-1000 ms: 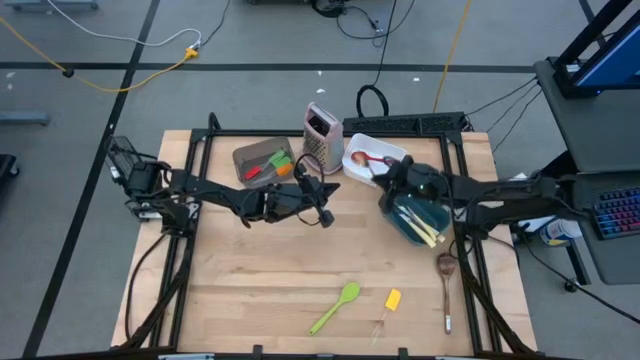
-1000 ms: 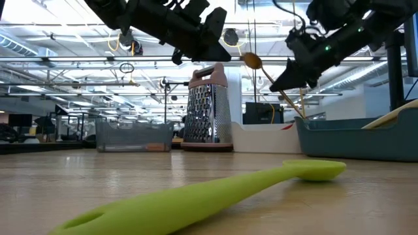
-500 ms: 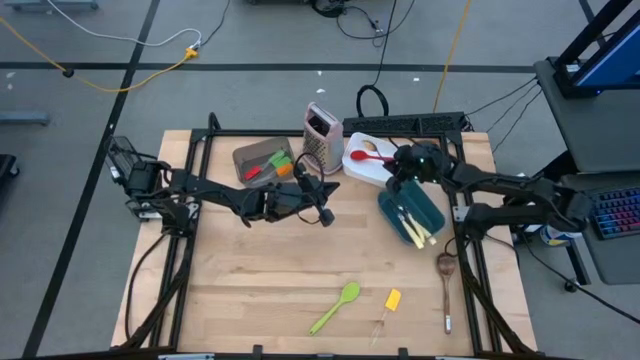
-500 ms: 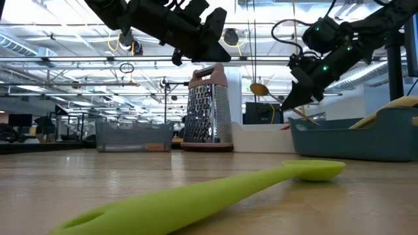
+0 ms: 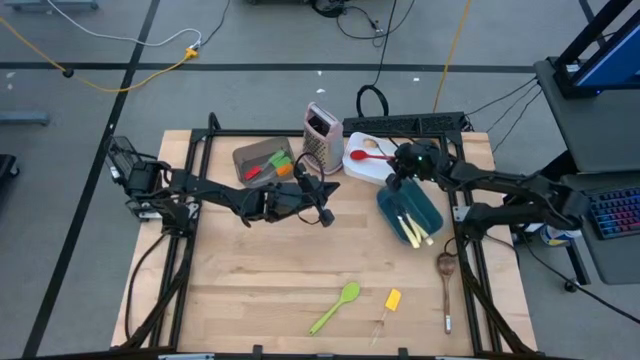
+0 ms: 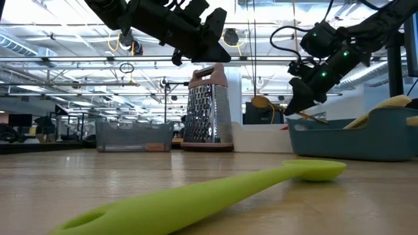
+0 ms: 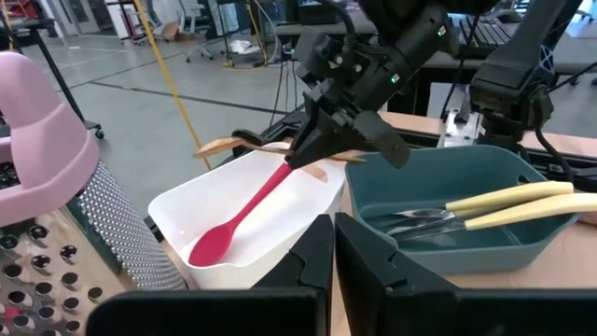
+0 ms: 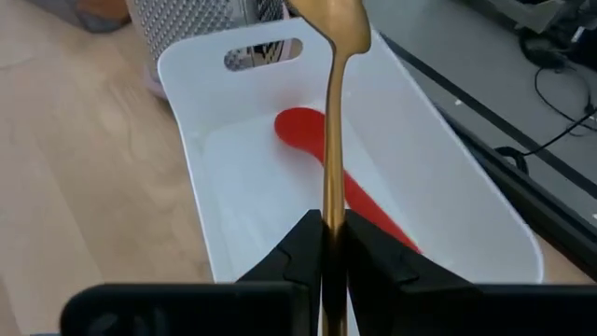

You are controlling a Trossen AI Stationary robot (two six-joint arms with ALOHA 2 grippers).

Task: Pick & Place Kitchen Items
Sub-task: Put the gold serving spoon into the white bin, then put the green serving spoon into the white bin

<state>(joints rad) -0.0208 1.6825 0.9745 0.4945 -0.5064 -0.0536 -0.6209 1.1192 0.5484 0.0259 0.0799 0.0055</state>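
Wooden table (image 5: 260, 280) under my two arms carries three containers at its far side, and the right gripper (image 8: 328, 245) hangs over the white bin (image 8: 448, 215) with its fingers clenched on the handle of the gold spoon (image 8: 334, 112). From the right wrist view I see the spoon's long axis going straight out from the fingertips, the bowl at the far end toward the bin's handle slot and the box grater (image 5: 322, 131). In the low view the spoon (image 6: 274, 104) seems tilted, the bowl a little higher than the held part, above the bin's rim.

What I worry about: the grip is only partway along a smooth metal handle, so the spoon may swivel or slip between the fingers when I lower it. If I release it while the bowl reaches past the far wall, I think it can tip over the rim and fall beside the grater. It may also land across the red spoon (image 8: 308, 131) that lies already in the bin, and bounce.

My left gripper (image 7: 333, 257) is shut and holds nothing; it waits above the table middle, near the grey tray (image 5: 262, 160). A green spoon (image 5: 336, 306), a yellow spatula (image 5: 392, 300) and a wooden spoon (image 5: 446, 285) lie on the near side, not yet picked, and cream-handled knives (image 5: 412, 226) rest in the teal bin (image 5: 385, 212).
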